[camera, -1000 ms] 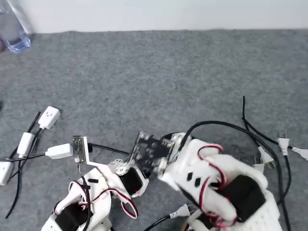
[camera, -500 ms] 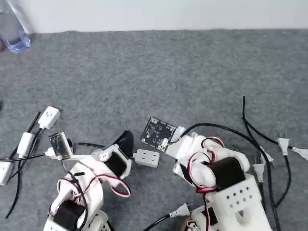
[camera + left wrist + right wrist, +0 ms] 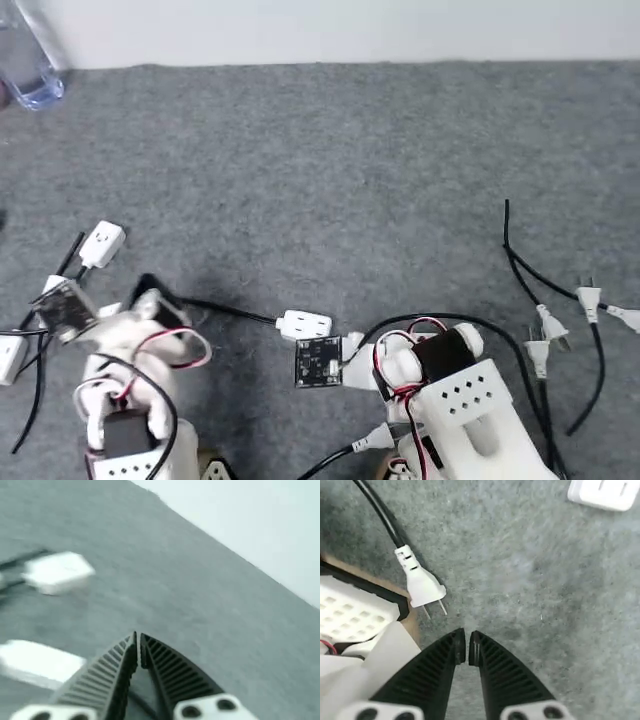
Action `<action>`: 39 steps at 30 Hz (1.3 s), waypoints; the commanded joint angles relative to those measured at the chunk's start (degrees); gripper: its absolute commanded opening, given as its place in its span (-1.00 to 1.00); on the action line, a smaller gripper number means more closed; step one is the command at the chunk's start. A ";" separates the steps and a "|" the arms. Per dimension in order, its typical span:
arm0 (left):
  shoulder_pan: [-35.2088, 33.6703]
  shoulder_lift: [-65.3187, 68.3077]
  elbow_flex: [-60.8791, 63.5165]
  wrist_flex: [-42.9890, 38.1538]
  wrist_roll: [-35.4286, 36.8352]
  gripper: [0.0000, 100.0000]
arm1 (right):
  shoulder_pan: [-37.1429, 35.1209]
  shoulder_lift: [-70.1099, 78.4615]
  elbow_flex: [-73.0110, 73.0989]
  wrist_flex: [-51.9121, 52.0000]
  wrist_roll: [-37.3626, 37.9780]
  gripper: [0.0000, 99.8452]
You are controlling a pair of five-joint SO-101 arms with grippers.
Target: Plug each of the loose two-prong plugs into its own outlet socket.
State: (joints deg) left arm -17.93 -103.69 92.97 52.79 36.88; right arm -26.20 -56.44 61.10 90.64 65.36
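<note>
While both arms sit folded low along the table's 6 o'clock edge, the left gripper (image 3: 138, 641) has its 2 ribbed jaws pressed together to a hairline slit, with nothing between them. Its wrist hangs over the grey carpet (image 3: 330, 170) at about 8 o'clock on the table. A blurred white block (image 3: 40, 662) lies just beside the jaws and a second white block (image 3: 57, 572) lies farther off.

The right gripper (image 3: 467, 639) is likewise closed down to a thin gap and holds nothing, its tips over carpet. Just beside those tips lies the near plug (image 3: 422, 585), white, its 2 prongs free, on a black cord. Seen from above, it lies at 6 o'clock, next to the right arm's base.

The middle socket (image 3: 305, 324) rests a little toward 6 o'clock from the table's centre, slots showing, and its black cord runs toward 9 o'clock. The far socket (image 3: 103, 243) lies at 9 o'clock, and an edge socket (image 3: 10, 358) lies at 8 o'clock. 4 loose plugs (image 3: 548, 325) cluster at 4 o'clock, well apart from every socket. A clear bottle (image 3: 25, 60) stands at 10 o'clock.
</note>
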 commanded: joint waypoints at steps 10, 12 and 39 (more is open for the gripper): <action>-13.54 -0.62 -0.22 13.63 -5.19 -0.97 | -21.05 0.48 -0.18 0.22 0.35 -0.95; -14.86 -0.62 -0.22 14.59 -7.12 -0.97 | -21.23 0.48 0.09 -0.66 -1.14 -0.85; -15.91 -0.53 3.47 10.55 -7.38 -0.97 | -19.30 26.95 -3.25 -9.01 -6.15 -0.71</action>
State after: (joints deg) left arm -33.93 -103.69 96.75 64.84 29.85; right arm -44.48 -27.60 61.98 77.63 59.91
